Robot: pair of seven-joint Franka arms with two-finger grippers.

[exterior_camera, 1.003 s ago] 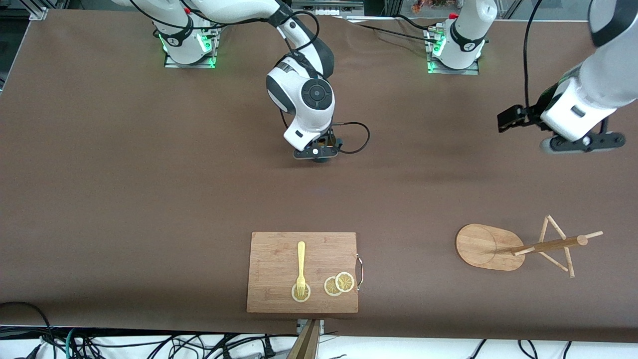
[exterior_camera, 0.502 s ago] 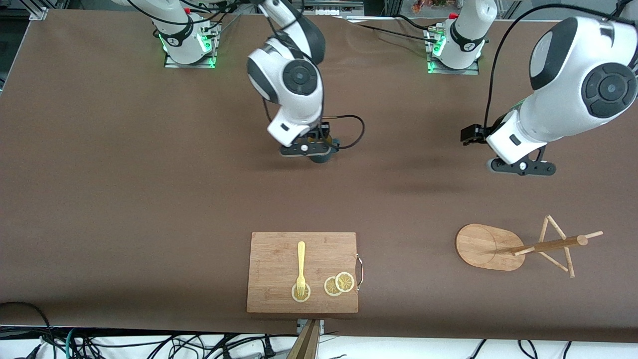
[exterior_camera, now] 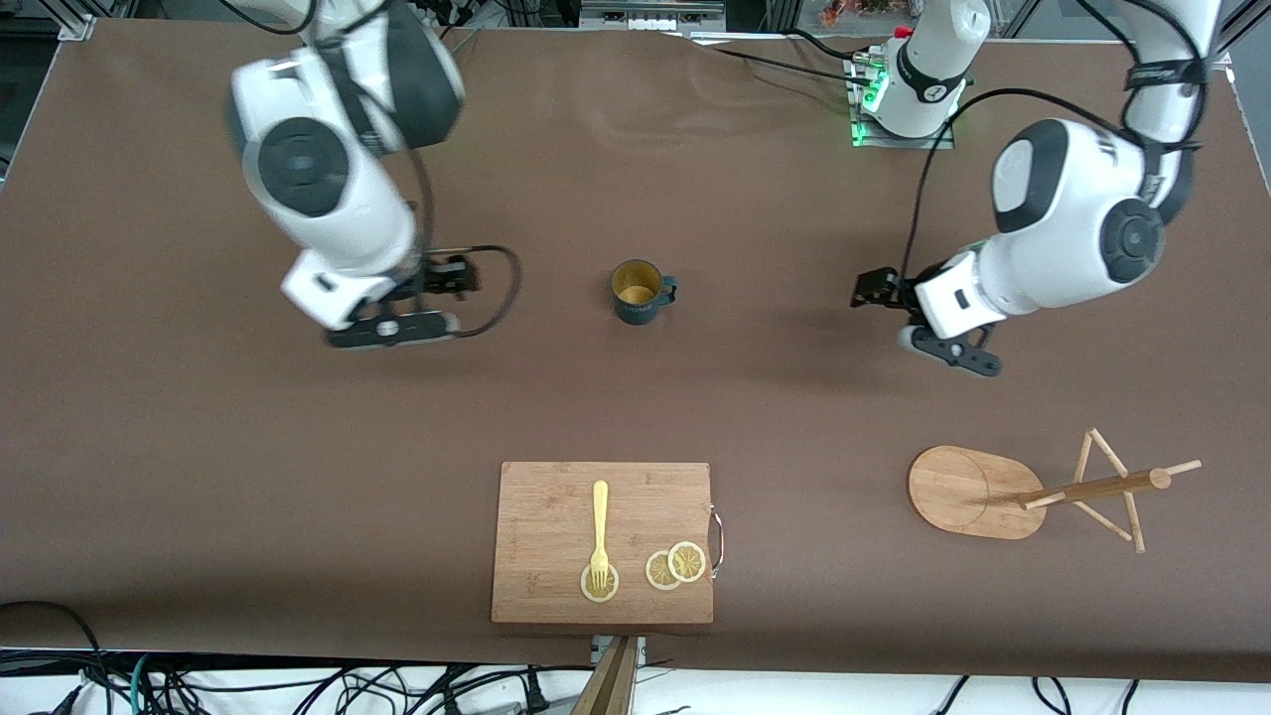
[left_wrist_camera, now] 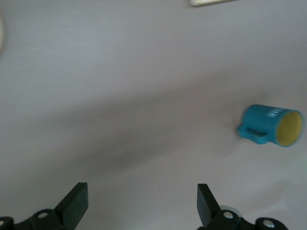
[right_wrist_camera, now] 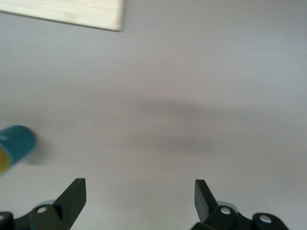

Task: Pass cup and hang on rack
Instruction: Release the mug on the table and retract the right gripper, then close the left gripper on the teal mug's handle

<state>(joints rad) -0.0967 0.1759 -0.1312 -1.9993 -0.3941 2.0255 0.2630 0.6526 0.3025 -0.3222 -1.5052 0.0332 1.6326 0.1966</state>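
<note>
The cup (exterior_camera: 640, 290), dark teal with a yellowish inside, stands upright and alone on the brown table near its middle, handle toward the left arm's end. The rack (exterior_camera: 1090, 487) stands on its oval base nearer the front camera, at the left arm's end. My right gripper (exterior_camera: 389, 328) is open and empty over bare table, toward the right arm's end from the cup. My left gripper (exterior_camera: 951, 351) is open and empty over bare table, between the cup and the left arm's end. The cup shows in the left wrist view (left_wrist_camera: 272, 125) and at the edge of the right wrist view (right_wrist_camera: 17, 146).
A wooden cutting board (exterior_camera: 536, 586) lies near the front edge, below the cup in the front view, with a yellow fork (exterior_camera: 600, 531) and lemon slices (exterior_camera: 676, 566) on it. Its corner shows in the right wrist view (right_wrist_camera: 72, 12).
My right gripper has let go of the cup, left it standing mid-table and swung away toward the right arm's end. My left gripper has moved in toward the cup.
</note>
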